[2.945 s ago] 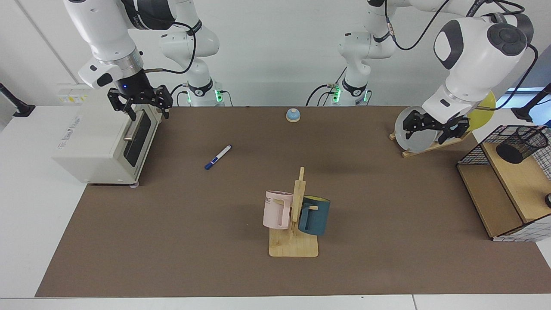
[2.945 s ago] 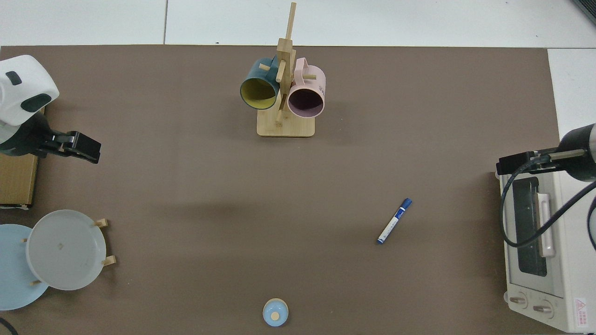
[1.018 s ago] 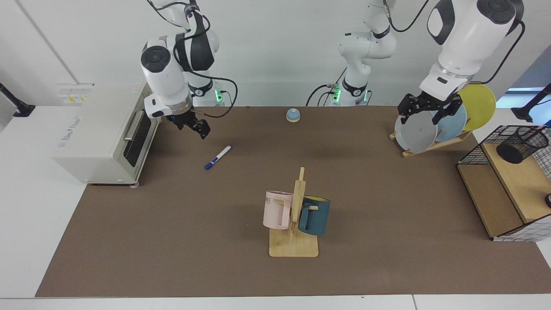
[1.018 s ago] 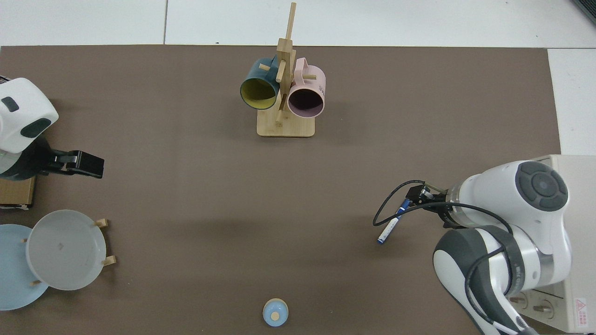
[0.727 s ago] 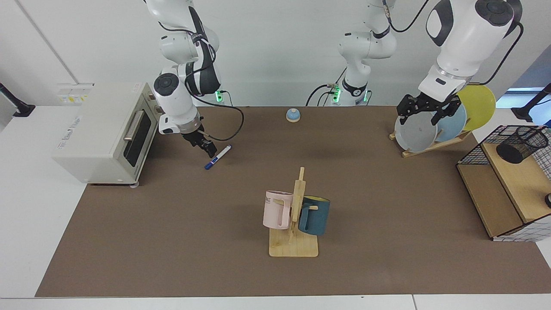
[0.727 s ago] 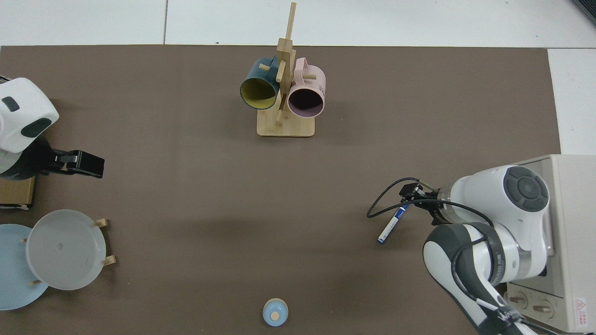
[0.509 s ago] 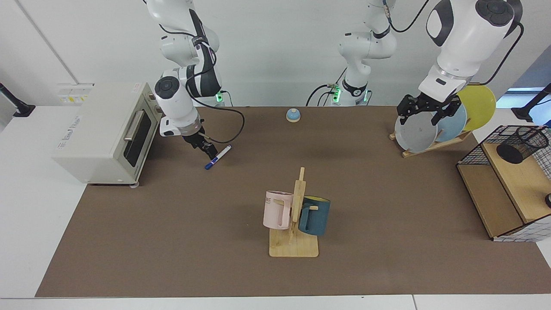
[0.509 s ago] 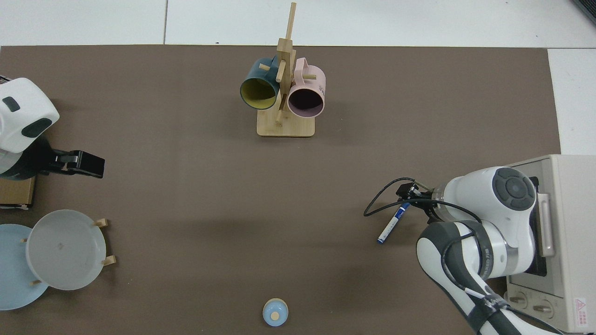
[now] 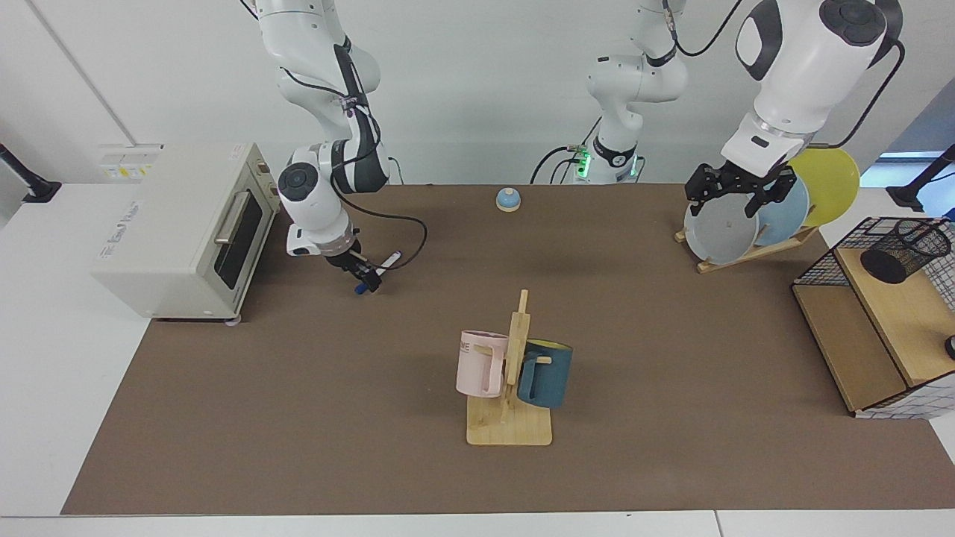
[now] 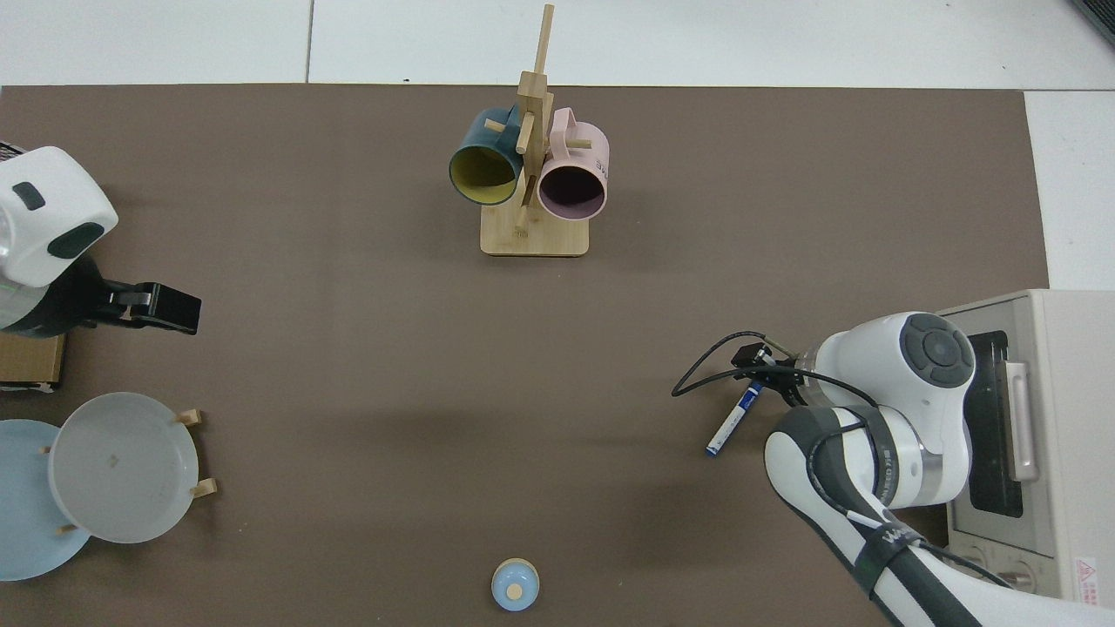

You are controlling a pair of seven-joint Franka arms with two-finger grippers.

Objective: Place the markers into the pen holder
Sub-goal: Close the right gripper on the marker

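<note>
Right hand (image 9: 363, 277) partly hides the marker (image 10: 730, 426) cap (grip unclear).

The desk (image 9: 298, 418) carries a brown mat (image 9: 671, 358). On it lie a marker (image 10: 730, 426), mug rack (image 9: 509, 429), bell (image 9: 508, 199) and plate rack (image 9: 739, 257). A toaster oven (image 9: 175, 231) stands at its edge.

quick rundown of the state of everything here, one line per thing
marker: lying flat on the mat, capped
right tool: down at the marker's blue-cap end
left tool: open, in the air by the plates, arm waiting
pen holder: on the wooden shelf, standing upright, no marker in it
toaster oven: door shut
pink mug: hung on the rack
teal mug: hung on the rack
</note>
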